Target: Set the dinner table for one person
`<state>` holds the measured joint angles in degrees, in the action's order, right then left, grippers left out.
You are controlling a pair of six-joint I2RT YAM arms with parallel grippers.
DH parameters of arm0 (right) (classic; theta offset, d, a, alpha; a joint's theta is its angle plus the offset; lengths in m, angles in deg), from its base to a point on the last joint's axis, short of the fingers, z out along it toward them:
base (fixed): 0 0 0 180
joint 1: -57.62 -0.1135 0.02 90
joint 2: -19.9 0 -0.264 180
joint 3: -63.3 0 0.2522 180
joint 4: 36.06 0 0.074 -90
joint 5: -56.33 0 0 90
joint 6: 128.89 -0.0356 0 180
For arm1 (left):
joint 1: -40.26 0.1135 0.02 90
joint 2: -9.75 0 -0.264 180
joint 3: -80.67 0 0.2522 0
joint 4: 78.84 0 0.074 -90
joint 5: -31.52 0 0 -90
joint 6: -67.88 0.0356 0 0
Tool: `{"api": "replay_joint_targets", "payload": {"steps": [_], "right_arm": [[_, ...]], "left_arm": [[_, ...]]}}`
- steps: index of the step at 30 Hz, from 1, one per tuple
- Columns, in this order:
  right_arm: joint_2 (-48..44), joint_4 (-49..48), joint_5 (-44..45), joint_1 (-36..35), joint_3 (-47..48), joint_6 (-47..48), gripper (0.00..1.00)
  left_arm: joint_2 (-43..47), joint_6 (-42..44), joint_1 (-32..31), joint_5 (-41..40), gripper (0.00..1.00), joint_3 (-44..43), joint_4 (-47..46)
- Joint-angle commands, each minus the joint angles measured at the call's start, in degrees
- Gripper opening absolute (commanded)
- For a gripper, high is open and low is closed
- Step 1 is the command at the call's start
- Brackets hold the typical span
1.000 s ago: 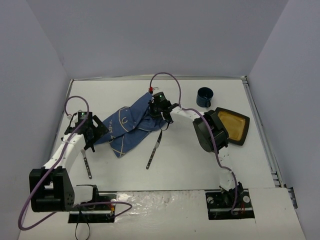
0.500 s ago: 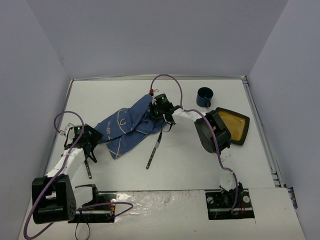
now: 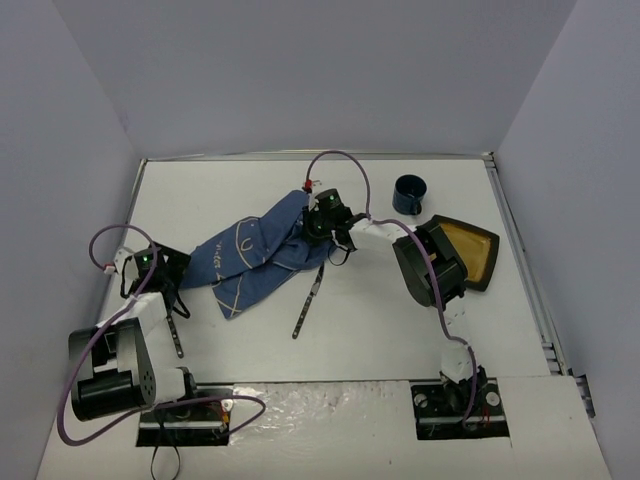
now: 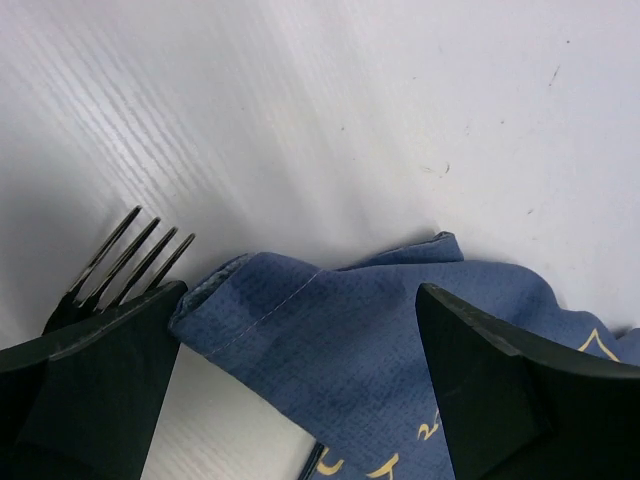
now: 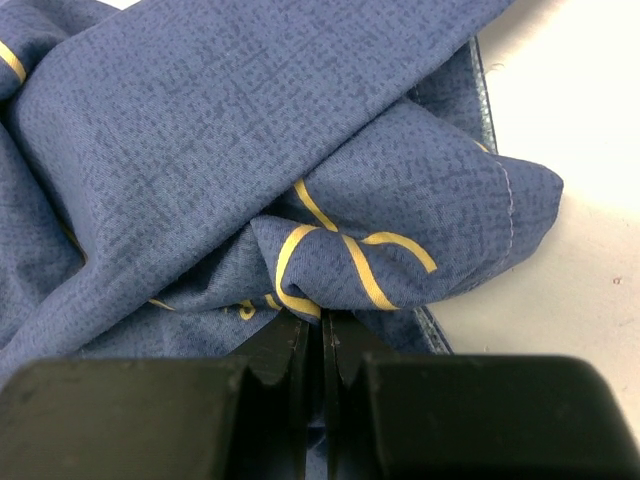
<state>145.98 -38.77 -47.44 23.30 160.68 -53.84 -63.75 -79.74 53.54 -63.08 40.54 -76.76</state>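
Evidently the blue cloth (image 3: pixel 250 252) is being spread as a place mat, which I judge an early step, since nothing is laid in its place yet. Read from the middle of the dinner table (image 3: pixel 380 330) in the top view, the left hand (image 4: pixel 300 300) sits at 9 o'clock. Its jaws are wide and empty, straddling the cloth's left corner without gripping it. The fork (image 3: pixel 175 335) lies at 8 o'clock, its tines just beside that hand. The cloth lies bunched at 10 o'clock. At 12 o'clock the right hand (image 5: pixel 322 345) is pinched tight on a fold at the cloth's right end. The knife (image 3: pixel 308 300) lies near 6 o'clock, its far end at the cloth's edge. Next, I judge, the left hand must close on its corner so both can pull the cloth flat. The mug (image 3: pixel 407 193) stands upright at 1 o'clock, its inside too dark to read. The square plate (image 3: pixel 480 245) at 3 o'clock, partly behind the right arm, shows nothing in it.
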Motion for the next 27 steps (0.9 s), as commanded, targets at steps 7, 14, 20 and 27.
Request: {"api": "replay_joint_targets", "payload": {"steps": [7, 14, 20, 27], "right_arm": [[-5.3, -0.6, -0.8, 0.8, -1.2, 0.2, 0.0], [-5.9, -0.4, -0.5, 0.8, -1.5, 0.0, 0.0], [-8.1, 1.7, 2.0, 0.8, -2.3, 2.3, 0.0], [-16.2, 7.2, 9.3, 0.8, -4.2, 9.6, 0.0]], "left_arm": [[-3.1, -4.1, 0.5, 2.6, 0.7, 1.9, -7.8], [0.9, -4.9, 0.5, 2.9, 0.07, 1.2, -5.8], [8.5, -4.0, 0.5, 3.7, 0.0, -7.5, 6.4], [10.2, -3.4, 0.0, 7.6, 0.0, -23.9, 21.9]]}}
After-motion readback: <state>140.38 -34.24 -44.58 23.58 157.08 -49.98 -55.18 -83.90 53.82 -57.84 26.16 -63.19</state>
